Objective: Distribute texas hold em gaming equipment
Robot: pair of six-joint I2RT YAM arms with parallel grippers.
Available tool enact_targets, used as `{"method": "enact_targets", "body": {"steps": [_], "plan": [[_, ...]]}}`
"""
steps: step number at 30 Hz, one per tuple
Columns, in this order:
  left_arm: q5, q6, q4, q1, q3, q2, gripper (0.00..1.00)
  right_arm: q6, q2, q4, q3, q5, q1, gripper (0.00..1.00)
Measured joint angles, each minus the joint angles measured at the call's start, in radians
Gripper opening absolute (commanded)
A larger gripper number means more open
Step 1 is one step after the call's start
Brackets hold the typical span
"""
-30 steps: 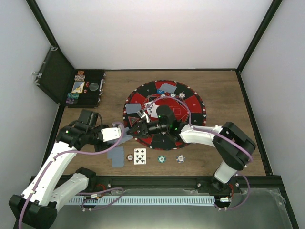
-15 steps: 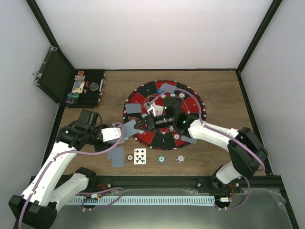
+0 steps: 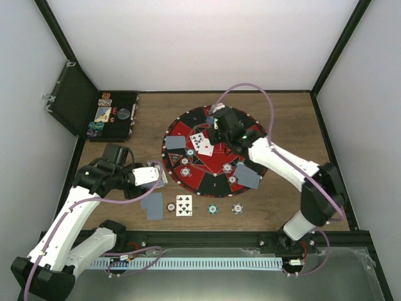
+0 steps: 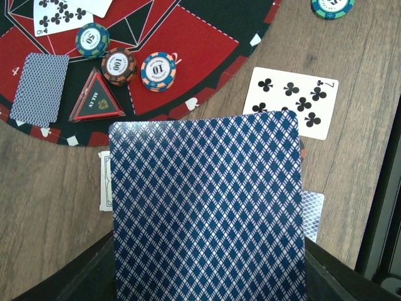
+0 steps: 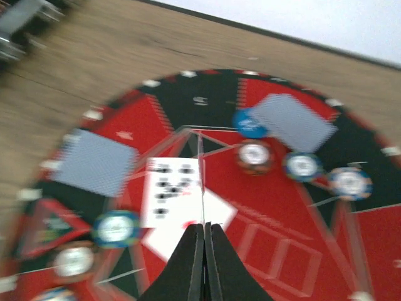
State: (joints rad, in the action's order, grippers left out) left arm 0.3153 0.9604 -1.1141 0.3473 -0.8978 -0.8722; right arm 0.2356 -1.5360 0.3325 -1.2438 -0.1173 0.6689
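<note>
My left gripper (image 3: pixel 158 176) (image 4: pixel 207 279) is shut on cards with blue diamond backs (image 4: pixel 207 207), held above the wood left of the round mat (image 3: pixel 216 182). Its dark fingers (image 4: pixel 94 276) show at the bottom corners. My right gripper (image 3: pixel 214 130) (image 5: pixel 204 224) hovers over the mat's far middle, shut on a thin card seen edge-on (image 5: pixel 203 188). Face-up cards (image 3: pixel 200 143) (image 5: pixel 168 191) lie on the mat below it. Grey-backed cards (image 3: pixel 175 143) (image 3: pixel 220 115) (image 3: pixel 247 175) and several chips (image 3: pixel 188 160) sit on the mat. A seven of clubs (image 3: pixel 183 205) (image 4: pixel 290 102) lies on the wood.
An open black case (image 3: pixel 113 116) with chips stands at the far left. On the wood near the front lie a grey card (image 3: pixel 152 205) and three chips (image 3: pixel 170 207) (image 3: pixel 213 209) (image 3: pixel 237 208). A triangular all-in marker (image 4: pixel 96 103) lies at the mat's left rim.
My right arm has swung from the mat's near-left side to its far middle, jaws still shut. The left arm has stayed in place with its cards.
</note>
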Motion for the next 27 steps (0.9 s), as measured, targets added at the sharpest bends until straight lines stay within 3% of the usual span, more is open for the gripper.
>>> {"method": "enact_targets", "body": {"steps": [3, 6, 12, 16, 22, 25, 26, 27], "plan": [[0.000, 0.000, -0.003, 0.000, 0.000, 0.000, 0.04, -0.187, -0.082, -0.067, 0.022, -0.255, 0.045, 0.01], [-0.001, 0.000, -0.005, 0.000, 0.000, 0.000, 0.04, -0.444, -0.127, -0.256, 0.112, -0.461, 0.098, 0.01], [-0.001, 0.000, -0.010, 0.000, 0.000, 0.001, 0.04, -0.829, -0.217, -0.555, 0.247, -0.626, 0.147, 0.01], [-0.001, -0.003, -0.011, 0.000, 0.000, 0.004, 0.04, -0.895, -0.291, -0.600, 0.251, -0.655, 0.160, 0.01], [-0.008, -0.003, -0.011, 0.000, 0.000, 0.008, 0.04, -0.862, -0.356, -0.549, 0.257, -0.652, 0.200, 0.03], [-0.008, -0.003, -0.015, 0.000, 0.000, 0.013, 0.04, -0.807, -0.364, -0.460, 0.252, -0.636, 0.210, 0.12], [-0.008, -0.003, -0.016, 0.000, 0.000, 0.015, 0.04, -0.789, -0.364, -0.429, 0.248, -0.628, 0.212, 0.18], [-0.008, -0.003, -0.018, 0.000, 0.000, 0.016, 0.04, -0.773, -0.364, -0.398, 0.241, -0.621, 0.214, 0.32]]}}
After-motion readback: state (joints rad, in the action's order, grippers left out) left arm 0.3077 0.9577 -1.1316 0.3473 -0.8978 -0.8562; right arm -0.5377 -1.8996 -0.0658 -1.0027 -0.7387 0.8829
